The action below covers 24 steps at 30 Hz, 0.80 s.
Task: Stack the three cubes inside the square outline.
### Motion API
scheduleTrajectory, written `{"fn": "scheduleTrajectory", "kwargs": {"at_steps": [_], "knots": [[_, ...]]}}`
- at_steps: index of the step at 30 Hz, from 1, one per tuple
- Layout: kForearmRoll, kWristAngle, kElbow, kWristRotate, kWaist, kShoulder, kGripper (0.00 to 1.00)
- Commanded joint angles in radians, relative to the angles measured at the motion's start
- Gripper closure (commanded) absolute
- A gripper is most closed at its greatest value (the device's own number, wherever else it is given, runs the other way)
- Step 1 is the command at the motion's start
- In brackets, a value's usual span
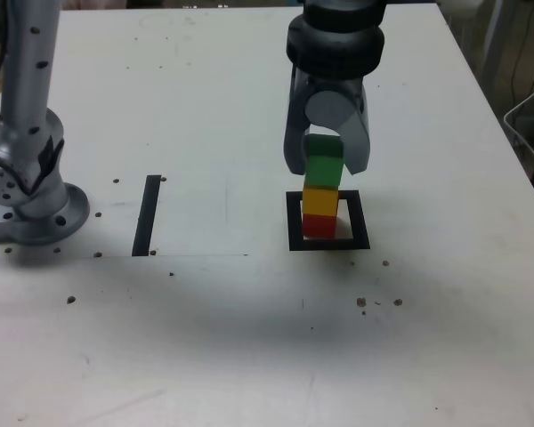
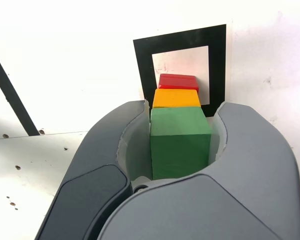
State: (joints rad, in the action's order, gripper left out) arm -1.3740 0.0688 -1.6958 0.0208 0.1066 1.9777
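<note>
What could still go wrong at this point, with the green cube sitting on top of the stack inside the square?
1. The hand is shut on the green cube; opening unevenly or lifting early could drag it off the yellow cube.
2. The stack looks slightly staggered, so a nudge might topple it.
3. The red cube sits near one side of the square outline, leaving little margin.

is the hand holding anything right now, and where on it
Yes: the hand is shut on the green cube, gripping its two opposite side faces, with the cube sitting on the yellow cube.
</note>
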Motion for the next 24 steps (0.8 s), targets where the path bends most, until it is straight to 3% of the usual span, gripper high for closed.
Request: {"fn": "scheduleTrajectory", "kwargs": {"at_steps": [1, 3, 9, 11, 24], "knots": [[-0.008, -0.002, -0.005, -0.006, -0.001, 0.001, 0.55], [-0.013, -0.003, -0.009, -0.011, -0.001, 0.001, 0.49], [-0.019, -0.007, -0.014, -0.019, -0.001, 0.002, 0.1], [-0.02, -0.008, -0.012, -0.019, -0.001, 0.002, 0.02], [-0.032, -0.009, -0.007, -0.018, -0.001, 0.003, 0.01]]}}
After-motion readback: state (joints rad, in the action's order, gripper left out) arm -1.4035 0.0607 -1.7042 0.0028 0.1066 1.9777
